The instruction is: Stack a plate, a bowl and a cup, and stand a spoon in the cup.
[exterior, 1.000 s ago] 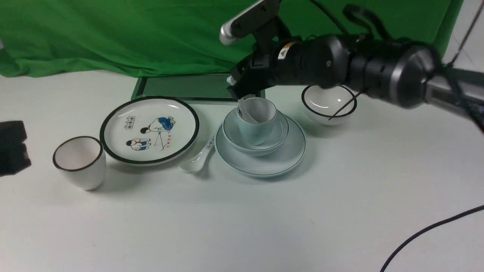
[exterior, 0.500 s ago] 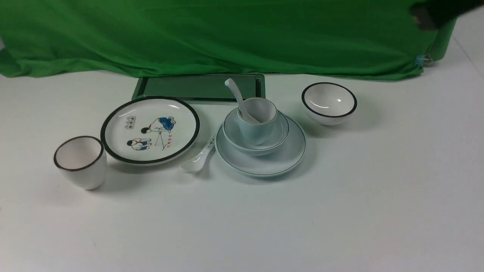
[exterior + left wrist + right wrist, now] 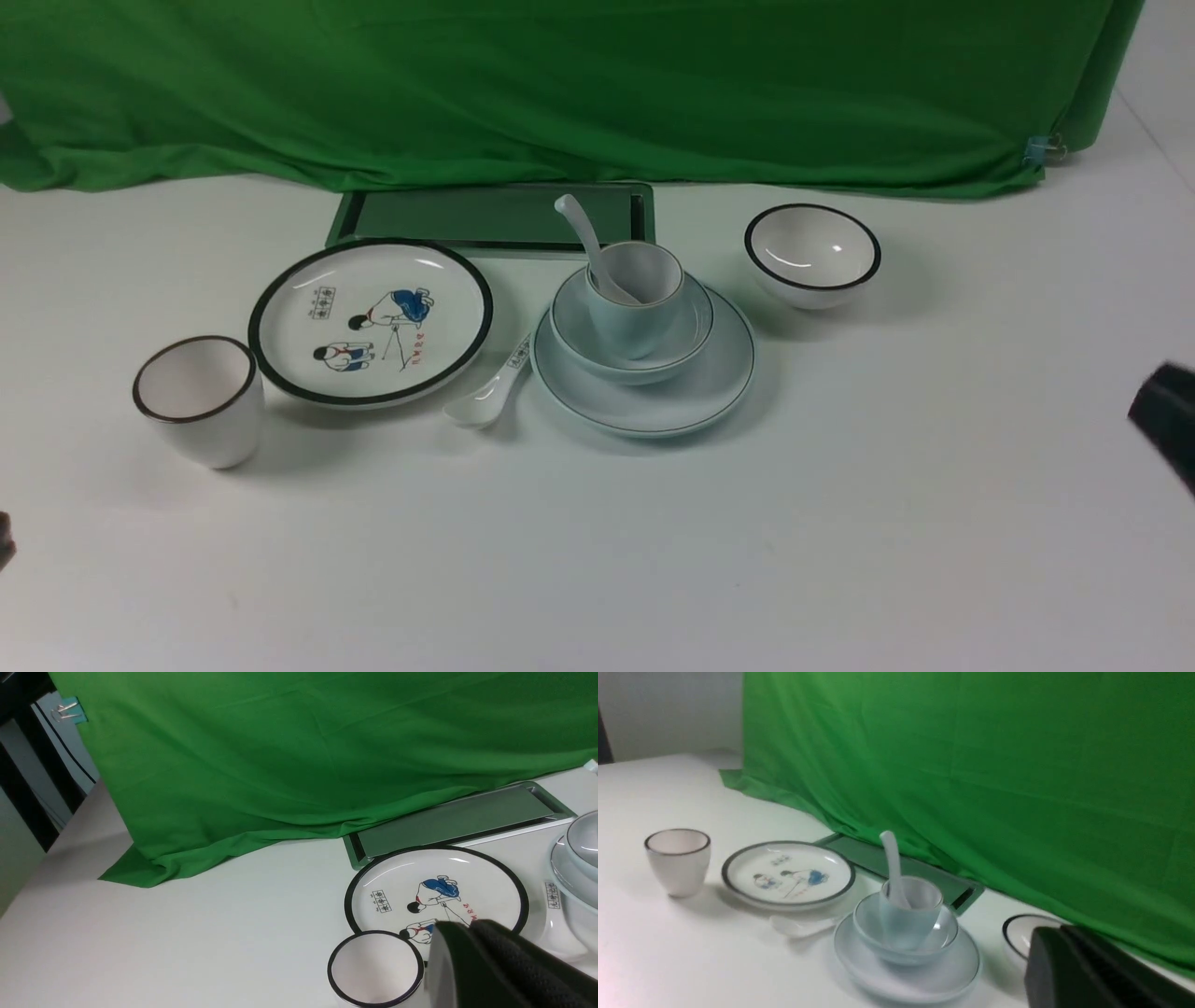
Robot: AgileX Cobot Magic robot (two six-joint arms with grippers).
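Front view, change: a second ago the right arm (image 3: 1167, 415) hung over the cup (image 3: 630, 327). Now it's out, just a dark sliver far right of the plate (image 3: 691, 392).
Front view, stack: the bowl (image 3: 635, 371) sits on the plate and the cup sits in the bowl. The spoon (image 3: 583, 233) stands scoop-down in the cup, handle leaning up and to the left. Nothing touches it!
Front view, task: every step looks done, so pulling back is likely all that remains.
Front view, bystanders: the cartoon plate (image 3: 448, 289) and the black-rimmed cup (image 3: 201, 420) lie left of the plate. The printed spoon (image 3: 485, 397) rests just beside its left edge.
Front view, left arm (image 3: 5, 541): a dark speck far left of the plate.
Left wrist view, left gripper (image 3: 495, 966): it's high above the table, well clear of the plate. The fingers read as one dark mass, so spread or pressed together can't be told.
Right wrist view, right gripper (image 3: 1083, 970): it has drawn back from the plate and carries nothing visible. Finger state can't be told here either.
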